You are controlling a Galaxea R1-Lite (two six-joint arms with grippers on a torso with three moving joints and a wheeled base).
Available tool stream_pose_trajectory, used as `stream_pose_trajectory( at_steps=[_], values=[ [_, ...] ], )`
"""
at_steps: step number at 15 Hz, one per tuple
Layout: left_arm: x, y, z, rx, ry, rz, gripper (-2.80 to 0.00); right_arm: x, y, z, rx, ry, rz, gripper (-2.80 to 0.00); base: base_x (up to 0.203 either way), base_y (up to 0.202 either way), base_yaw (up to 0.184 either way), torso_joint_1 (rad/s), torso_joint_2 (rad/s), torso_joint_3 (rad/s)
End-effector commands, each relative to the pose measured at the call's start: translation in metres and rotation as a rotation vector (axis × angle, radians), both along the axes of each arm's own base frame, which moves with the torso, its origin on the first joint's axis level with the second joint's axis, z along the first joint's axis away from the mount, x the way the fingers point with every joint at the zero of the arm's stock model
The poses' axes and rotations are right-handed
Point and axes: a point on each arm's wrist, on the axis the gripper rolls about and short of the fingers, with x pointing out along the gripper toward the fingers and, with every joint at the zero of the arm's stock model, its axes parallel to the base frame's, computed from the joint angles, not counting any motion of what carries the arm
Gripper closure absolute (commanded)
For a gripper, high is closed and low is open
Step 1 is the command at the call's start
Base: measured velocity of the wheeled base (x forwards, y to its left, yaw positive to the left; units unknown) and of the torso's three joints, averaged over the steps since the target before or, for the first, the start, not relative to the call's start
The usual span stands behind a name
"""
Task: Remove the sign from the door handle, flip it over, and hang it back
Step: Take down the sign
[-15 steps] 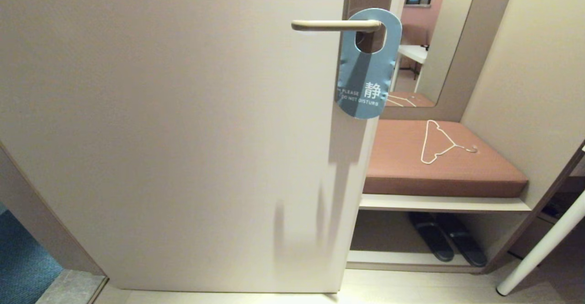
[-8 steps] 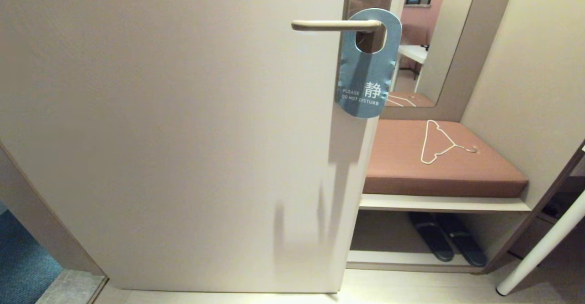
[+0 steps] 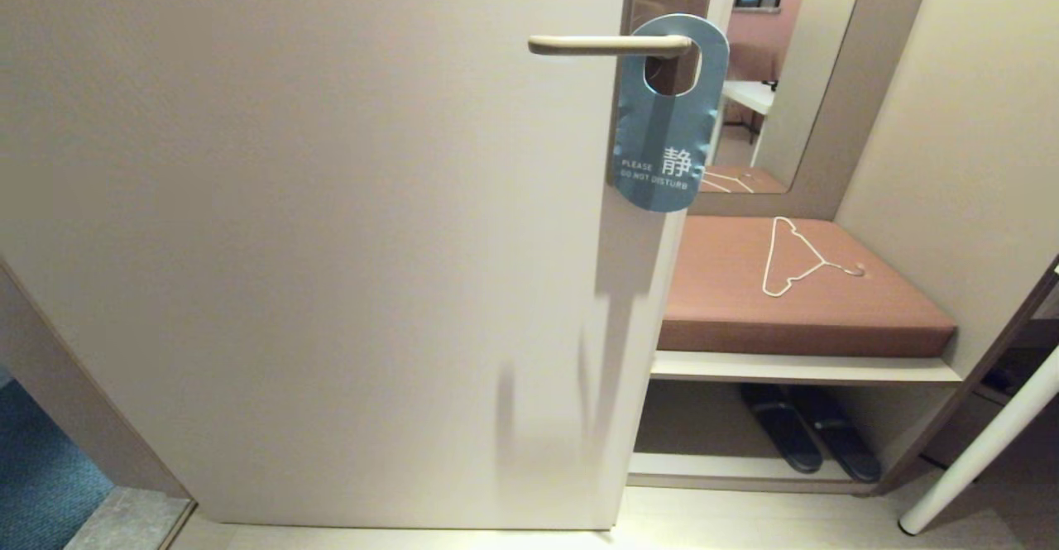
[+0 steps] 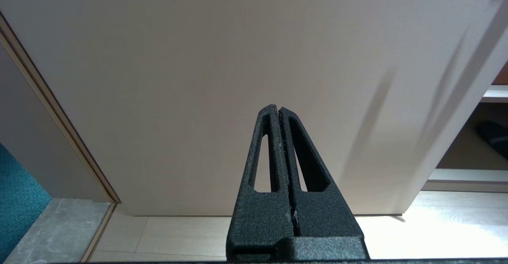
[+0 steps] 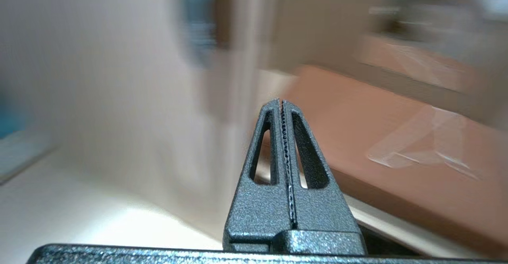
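Step in hand: removal not yet begun; judged as the approach phase.
Sign (image 3: 666, 116): hangs by its oval hole on the door handle (image 3: 608, 45), at the elbow end near the door's free edge; grey-blue "PLEASE DO NOT DISTURB" face outward; lower end overlaps the door edge.
Desk reference: no desk in view; door, bench (image 3: 798, 289) and floor serve for places.
Left gripper (image 4: 279, 111): low, facing the lower part of the door (image 3: 314, 227), near the floor; fingers pressed together, holding nothing; absent from the head view.
Right gripper (image 5: 281, 104): low, pointed toward the door edge and bench; fingers closed together, empty; surroundings smeared, suggesting motion.
Next move, judged: raise one gripper to the sign's lower end, part the fingers, pinch the card, then lift and slide the hole along the lever off its free end.
Caution, judged: thin card may bend or swing under a loose pinch.
Nearby: white wire hanger (image 3: 794, 256) on the bench; slippers (image 3: 811, 438) on the shelf below.
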Motion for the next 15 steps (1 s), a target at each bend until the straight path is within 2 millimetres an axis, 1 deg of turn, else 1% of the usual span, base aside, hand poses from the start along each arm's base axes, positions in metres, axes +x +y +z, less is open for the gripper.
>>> stream_pose_trajectory(
  at_steps=[1, 3, 5, 10, 14, 15],
  values=[
    [0.0, 0.0, 0.0, 0.0, 0.0, 0.001, 0.0, 0.03, 0.004, -0.008, 0.013, 0.077, 0.148, 0.0, 0.0, 0.0, 0.0, 0.0, 0.0, 0.0],
    [0.0, 0.0, 0.0, 0.0, 0.0, 0.001, 0.0, 0.044, 0.007, -0.006, 0.027, 0.094, 0.264, 0.0, 0.0, 0.0, 0.0, 0.0, 0.0, 0.0],
    [0.0, 0.0, 0.0, 0.0, 0.0, 0.001, 0.0, 0.056, 0.01, -0.006, 0.036, 0.109, 0.336, 0.0, 0.0, 0.0, 0.0, 0.0, 0.0, 0.0],
    [0.0, 0.0, 0.0, 0.0, 0.0, 0.001, 0.0, 0.086, 0.02, -0.021, 0.045, 0.19, 0.384, 0.0, 0.0, 0.0, 0.0, 0.0, 0.0, 0.0],
    [0.0, 0.0, 0.0, 0.0, 0.0, 0.001, 0.0, 0.108, 0.024, -0.03, 0.047, 0.195, 0.395, 0.0, 0.0, 0.0, 0.0, 0.0, 0.0, 0.0],
    [0.0, 0.0, 0.0, 0.0, 0.0, 0.001, 0.0, 0.111, 0.025, -0.032, 0.047, 0.198, 0.395, -2.8, 0.0, 0.0, 0.0, 0.0, 0.0, 0.0]
  ],
)
